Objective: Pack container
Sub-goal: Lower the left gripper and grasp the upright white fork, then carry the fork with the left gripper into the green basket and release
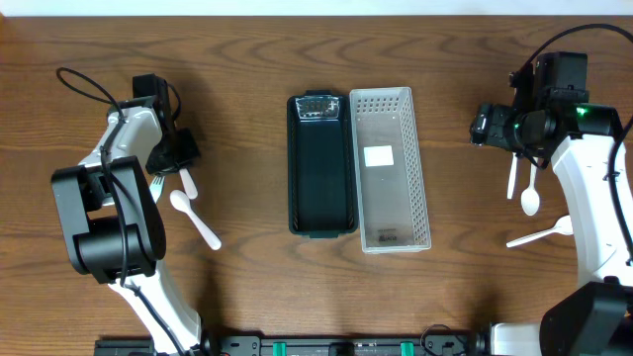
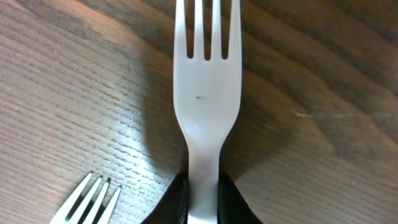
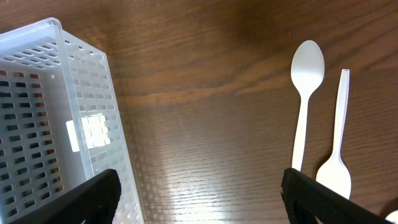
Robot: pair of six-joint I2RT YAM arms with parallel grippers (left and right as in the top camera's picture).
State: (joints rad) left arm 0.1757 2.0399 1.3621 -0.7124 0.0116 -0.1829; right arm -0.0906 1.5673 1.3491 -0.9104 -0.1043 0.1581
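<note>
My left gripper (image 1: 178,155) is shut on the handle of a white plastic fork (image 2: 205,81), whose tines point away from the jaws (image 2: 203,196), close over the wood. The held fork also shows in the overhead view (image 1: 187,183). A second white fork (image 2: 87,200) lies just left of it. A black tray (image 1: 321,188) and a white perforated basket (image 1: 393,198) stand side by side at the table's middle. My right gripper (image 3: 205,199) is open and empty above bare wood, between the basket (image 3: 50,118) and two white spoons (image 3: 306,68) (image 3: 336,171).
A white spoon (image 1: 195,219) lies below the left gripper. Near the right arm lie two spoons (image 1: 531,201) and another white utensil (image 1: 539,235). The black tray holds a small clear item at its far end (image 1: 317,107).
</note>
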